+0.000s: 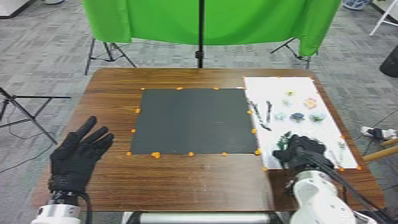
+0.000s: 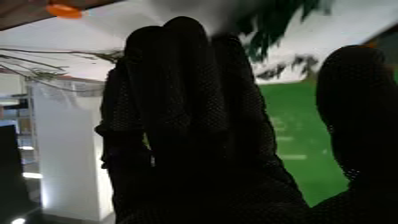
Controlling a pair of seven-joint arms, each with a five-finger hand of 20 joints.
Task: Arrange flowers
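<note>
Several flower heads lay in a loose cluster on the white sheet [image 1: 329, 135] at the right of the table [image 1: 195, 195]: a yellow bloom [image 1: 290, 93] farthest off, a peach bloom [image 1: 310, 103] nearer, and a dark blue bloom [image 1: 298, 117] among paler ones. Dark twigs [image 1: 268, 111] lay beside them, toward the dark mat [image 1: 191, 122], and a green sprig [image 1: 283, 141] lay at the sheet's near end, just beside the right hand [image 1: 306, 150]. That hand was low over the sheet, its fingers straight and pressed together in the wrist view, the thumb standing well apart; nothing was pinched between them. Whether the glove touched the sprig, I could not tell. The left hand [image 1: 74, 157] was at the table's left side, its fingers extended and a little spread, holding nothing. The step in hand looked like the picking up of a first piece, most likely the green sprig. The next move called for bringing thumb and fingers together round its stem, lifting it without dragging the twigs along, and carrying it over to the mat. Thin, leafy stuff like that would probably slip or bend in a loose grasp.
</note>
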